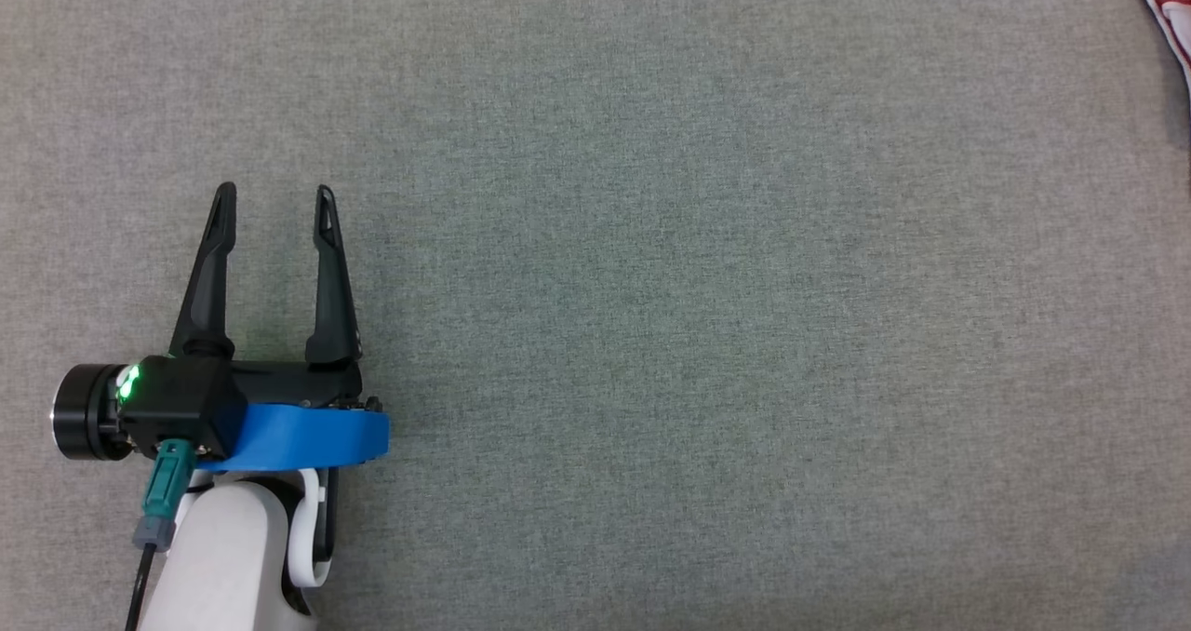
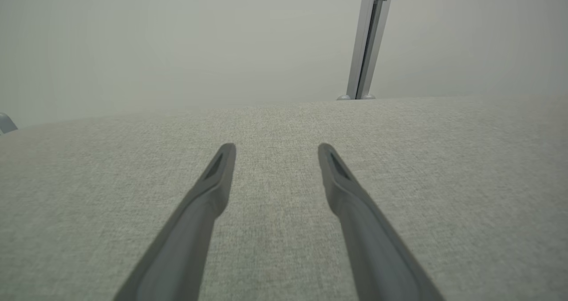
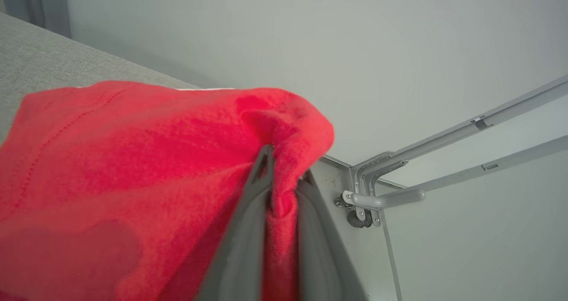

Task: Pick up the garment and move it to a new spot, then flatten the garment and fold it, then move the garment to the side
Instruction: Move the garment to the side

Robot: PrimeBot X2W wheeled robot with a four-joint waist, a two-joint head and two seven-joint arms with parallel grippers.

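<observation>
Found the right gripper [image 3: 284,176] pinched tight on a fold of the garment [image 3: 133,168], with red cloth squeezed up between its 2 fingers. Found the left gripper [image 1: 275,205] spread wide and holding nothing, poised over bare grey tabletop [image 1: 707,315] at the lower left of the head view. Located the garment at the table's far right, with just 1 red-and-white corner at the top right edge of the head view, well apart from the left gripper. Read this as a carrying step, most likely the first move to a new spot, going by the bunched, unfolded look of the cloth; could not rule out the final move aside. Judged the next move to need open tabletop under the cloth, then a gentle lay-down and release with no crease trapped beneath. Noted soft knit fabric, bright red, with a stitched hem line across it, draped and rumpled around the pinch.
</observation>
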